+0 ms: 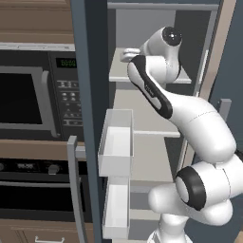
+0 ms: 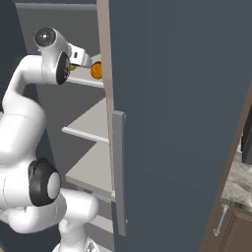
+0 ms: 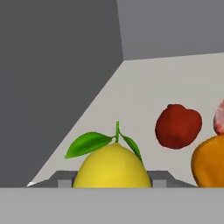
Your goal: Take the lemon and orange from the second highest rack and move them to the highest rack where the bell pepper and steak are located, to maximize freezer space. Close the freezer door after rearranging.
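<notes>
Holding the lemon [image 3: 114, 166] between the fingers of the tool [image 3: 113, 186], clenched on it, over the front edge of the highest rack [image 3: 144, 92]. Orange [image 3: 209, 162] and bell pepper [image 3: 177, 126] already on that rack, toward its right side. Remaining: release lemon, withdraw, close freezer door [image 2: 182, 123]. Open room along the left wall.

Orange [image 3: 211, 162] cut off at the hand view's right edge. Lemon [image 3: 112, 167] base concealed. Pink item [image 3: 219, 117] mostly cropped, unidentifiable.
</notes>
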